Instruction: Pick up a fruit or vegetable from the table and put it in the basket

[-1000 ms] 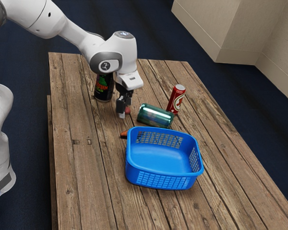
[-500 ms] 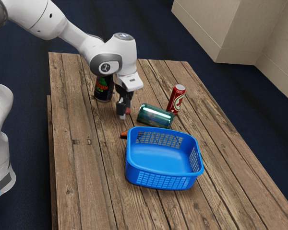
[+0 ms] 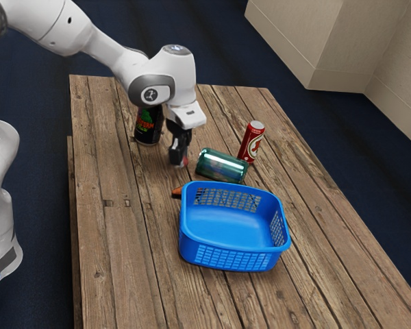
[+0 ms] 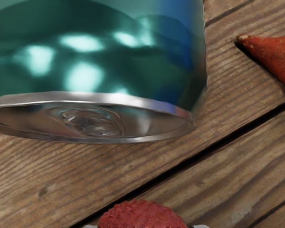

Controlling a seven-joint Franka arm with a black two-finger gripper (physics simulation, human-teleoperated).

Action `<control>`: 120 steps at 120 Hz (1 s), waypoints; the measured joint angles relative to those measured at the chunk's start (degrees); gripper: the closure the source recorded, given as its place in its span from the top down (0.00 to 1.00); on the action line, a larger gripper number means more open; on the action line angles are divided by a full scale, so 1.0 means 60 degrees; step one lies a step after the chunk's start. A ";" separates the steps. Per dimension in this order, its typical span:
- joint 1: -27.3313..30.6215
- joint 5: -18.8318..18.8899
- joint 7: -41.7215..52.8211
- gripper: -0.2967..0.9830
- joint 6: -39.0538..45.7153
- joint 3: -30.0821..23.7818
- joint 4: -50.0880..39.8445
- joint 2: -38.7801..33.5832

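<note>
My gripper holds the red lychee between its fingers. Blue basket sits nearer, to the exterior view's right.

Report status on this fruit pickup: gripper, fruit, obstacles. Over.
Gripper shut on red fruit, low over table. Fruit not yet in basket. Green can lying close by, might get brushed on the way.

basket: blue, latticed | fruit: red, pebbled | lying can: green | table: brown, grained
</note>
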 joint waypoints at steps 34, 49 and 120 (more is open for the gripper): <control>-0.0428 0.0747 -0.0399 0.36 -0.1202 -0.0164 0.0661 -0.1150; -0.0803 0.0997 -0.0795 0.37 -0.2116 -0.1347 0.1952 -0.1187; -0.0873 0.0765 -0.2645 0.36 -0.2918 -0.4444 0.4659 0.2007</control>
